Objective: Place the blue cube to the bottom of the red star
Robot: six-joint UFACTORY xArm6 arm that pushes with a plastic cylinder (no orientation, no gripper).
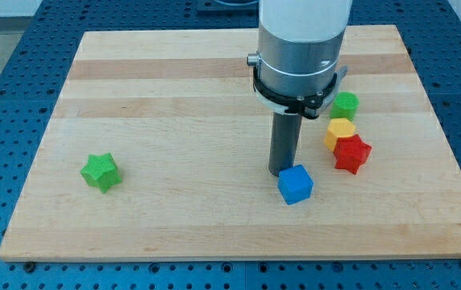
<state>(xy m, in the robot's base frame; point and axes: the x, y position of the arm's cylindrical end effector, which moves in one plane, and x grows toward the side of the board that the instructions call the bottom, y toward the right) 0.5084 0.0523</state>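
The blue cube (pixel 296 184) lies on the wooden board (pixel 174 97) right of centre, towards the view's bottom. The red star (pixel 351 153) lies to its upper right, about one block width away. My tip (pixel 283 171) stands on the board just at the blue cube's upper left, touching or nearly touching it. The rod hangs from the wide grey arm body above it.
A yellow block (pixel 340 131) touches the red star's upper left. A green round block (pixel 344 105) sits just above the yellow one. A green star (pixel 101 172) lies far off at the view's left. The board's right edge is well to the right of the red star.
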